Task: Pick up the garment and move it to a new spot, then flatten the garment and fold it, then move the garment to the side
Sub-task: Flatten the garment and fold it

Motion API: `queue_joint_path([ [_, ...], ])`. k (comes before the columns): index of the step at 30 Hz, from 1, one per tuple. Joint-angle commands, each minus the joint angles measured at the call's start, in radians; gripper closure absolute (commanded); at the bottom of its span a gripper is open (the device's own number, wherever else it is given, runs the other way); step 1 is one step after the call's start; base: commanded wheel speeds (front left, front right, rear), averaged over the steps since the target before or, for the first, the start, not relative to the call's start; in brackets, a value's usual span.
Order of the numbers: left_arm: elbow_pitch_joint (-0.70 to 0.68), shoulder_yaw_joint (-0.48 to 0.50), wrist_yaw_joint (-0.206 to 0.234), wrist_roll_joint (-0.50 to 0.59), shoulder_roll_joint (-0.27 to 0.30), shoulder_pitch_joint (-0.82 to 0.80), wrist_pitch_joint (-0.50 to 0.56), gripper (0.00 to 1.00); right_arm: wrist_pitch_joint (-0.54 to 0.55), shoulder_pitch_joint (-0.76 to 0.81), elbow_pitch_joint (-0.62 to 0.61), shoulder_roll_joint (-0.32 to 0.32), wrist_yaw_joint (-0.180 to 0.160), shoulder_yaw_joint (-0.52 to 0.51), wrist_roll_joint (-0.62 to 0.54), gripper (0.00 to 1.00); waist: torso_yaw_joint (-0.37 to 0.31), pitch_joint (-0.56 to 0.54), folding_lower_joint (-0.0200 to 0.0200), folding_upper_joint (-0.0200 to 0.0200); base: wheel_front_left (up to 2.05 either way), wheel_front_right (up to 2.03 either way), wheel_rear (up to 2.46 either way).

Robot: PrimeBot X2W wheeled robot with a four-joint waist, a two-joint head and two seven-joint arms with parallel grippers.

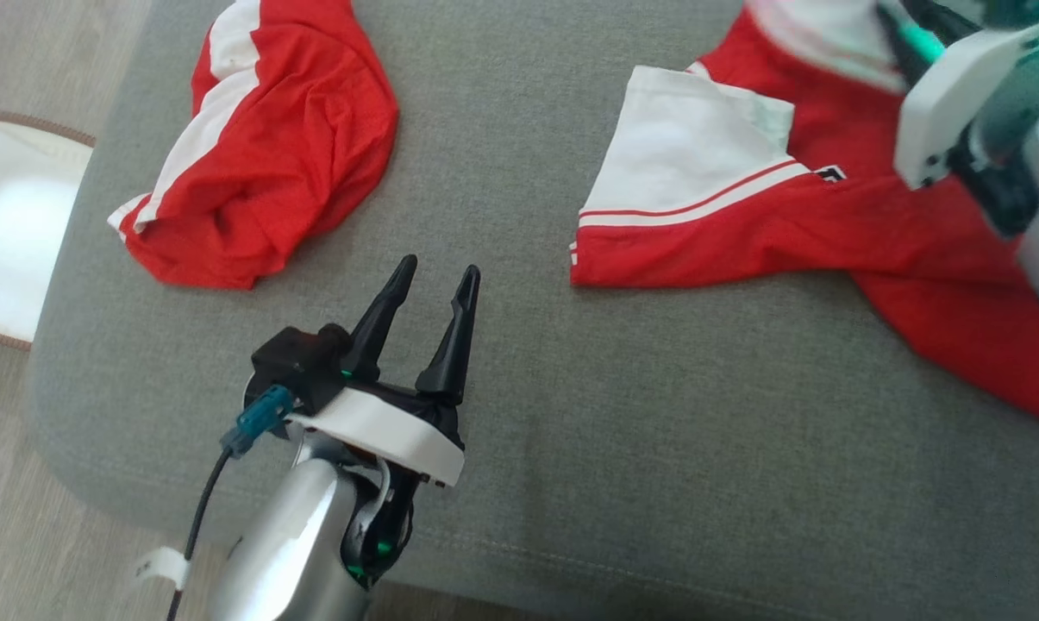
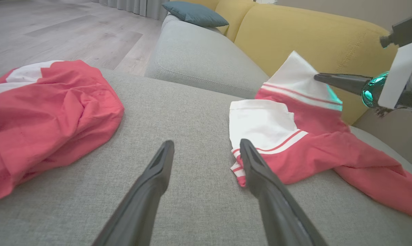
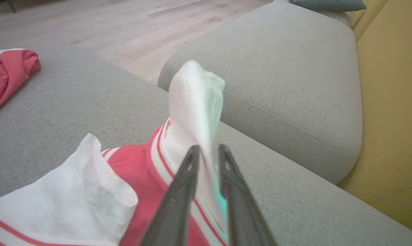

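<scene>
Right fingers (image 3: 184,177) let go of the garment's (image 1: 726,241) white sleeve (image 3: 195,95), far right on the sofa (image 1: 571,414). Left fingers (image 1: 383,315) open, hovering mid-sofa. Looks like flattening; next, pull the sleeve out flat.

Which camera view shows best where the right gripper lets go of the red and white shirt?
The right wrist view: the right gripper is letting go of a raised white part of the red and white shirt, seen close. The left wrist view shows this from the side, farther away. In the head view it is unclear.
</scene>
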Motion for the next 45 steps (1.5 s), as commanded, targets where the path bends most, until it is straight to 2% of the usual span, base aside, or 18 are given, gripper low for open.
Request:
queue_joint_path([
  [1, -0.028, 0.039, 0.001, -0.005, 0.007, -0.032, -0.012, 0.0, -0.017, -0.009, -0.016, 0.009, 0.004, 0.006, 0.001, 0.0, -0.005, -0.004, 0.0, -0.0001, 0.0, 0.0, 0.0],
  [10, -0.023, 0.078, 0.0, 0.016, 0.007, -0.017, -0.012, 0.0, -0.161, 0.045, 0.059, 0.053, 0.004, -0.026, 0.021, 0.0, -0.073, -0.079, 0.0, -0.0001, 0.0, 0.0, 0.0],
  [14, -0.035, 0.11, 0.001, 0.034, 0.007, 0.006, -0.012, 0.0, -0.287, 0.138, 0.065, 0.092, 0.004, -0.106, 0.028, 0.0, -0.13, -0.144, 0.0, -0.0001, 0.0, 0.0, 0.0],
  [19, -0.056, 0.139, 0.004, 0.039, 0.007, 0.036, -0.012, 0.0, -0.34, 0.273, 0.031, 0.141, 0.004, -0.238, 0.001, 0.0, -0.187, -0.196, 0.0, -0.0001, 0.0, 0.0, 0.0],
  [24, -0.073, 0.161, 0.009, 0.046, 0.007, 0.07, -0.012, 0.0, -0.345, 0.472, -0.122, 0.215, 0.004, -0.446, -0.122, 0.0, -0.244, -0.223, 0.0, -0.0001, 0.0, 0.0, 0.0],
  [27, -0.076, 0.17, 0.008, 0.051, 0.007, 0.086, -0.012, 0.0, -0.345, 0.618, -0.24, 0.288, 0.004, -0.573, -0.215, 0.0, -0.272, -0.229, 0.0, -0.0001, 0.0, 0.0, 0.0],
  [31, -0.078, 0.179, 0.005, 0.056, 0.007, 0.104, -0.012, 0.0, -0.345, 0.774, -0.372, 0.375, 0.004, -0.692, -0.324, 0.0, -0.299, -0.234, 0.0, -0.0001, 0.0, 0.0, 0.0],
  [38, -0.087, 0.207, 0.003, 0.055, 0.007, 0.116, -0.012, 0.0, -0.335, 0.884, -0.493, 0.414, 0.004, -0.745, -0.396, 0.0, -0.321, -0.231, 0.0, -0.0001, 0.0, 0.0, 0.0],
  [45, -0.096, 0.209, -0.007, 0.065, 0.007, 0.108, -0.012, 0.0, -0.287, 0.9, -0.567, 0.416, 0.004, -0.755, -0.368, 0.0, -0.316, -0.209, 0.0, -0.0001, 0.0, 0.0, 0.0],
])
